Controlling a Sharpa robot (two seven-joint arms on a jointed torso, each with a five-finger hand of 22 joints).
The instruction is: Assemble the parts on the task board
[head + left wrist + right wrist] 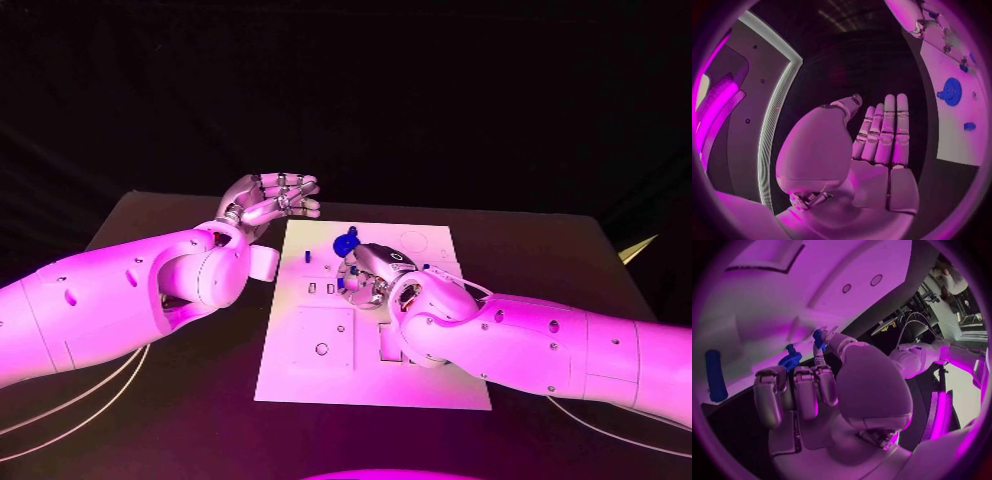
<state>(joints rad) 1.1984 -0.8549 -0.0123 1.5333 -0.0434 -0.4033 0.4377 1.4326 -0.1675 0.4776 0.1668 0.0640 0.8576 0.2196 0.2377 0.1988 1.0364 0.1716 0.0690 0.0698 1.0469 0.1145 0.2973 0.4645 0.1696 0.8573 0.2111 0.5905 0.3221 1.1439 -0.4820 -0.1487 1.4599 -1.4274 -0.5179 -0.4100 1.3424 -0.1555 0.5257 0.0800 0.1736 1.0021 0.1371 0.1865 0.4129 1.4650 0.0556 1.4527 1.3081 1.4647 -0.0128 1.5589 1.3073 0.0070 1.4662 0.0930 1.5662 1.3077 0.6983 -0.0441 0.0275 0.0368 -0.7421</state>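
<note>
Across the frame's middle lies the white task board (325, 370). Over its centre the right hand (378, 275) pinches a small blue part (819, 336) at its fingertips. At upper left, off the board, the left hand (270, 200) is released, holding nothing. A round blue part (346, 242) sits near the board's top edge.

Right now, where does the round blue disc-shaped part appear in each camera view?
Head view: round blue part on the task board, at its far end, just beyond the right hand.
Left wrist view: round blue part on the board, beyond the left hand.
Right wrist view: round blue part on the board, just beyond the right hand's fingers.
Shared landmark: the white board.
</note>
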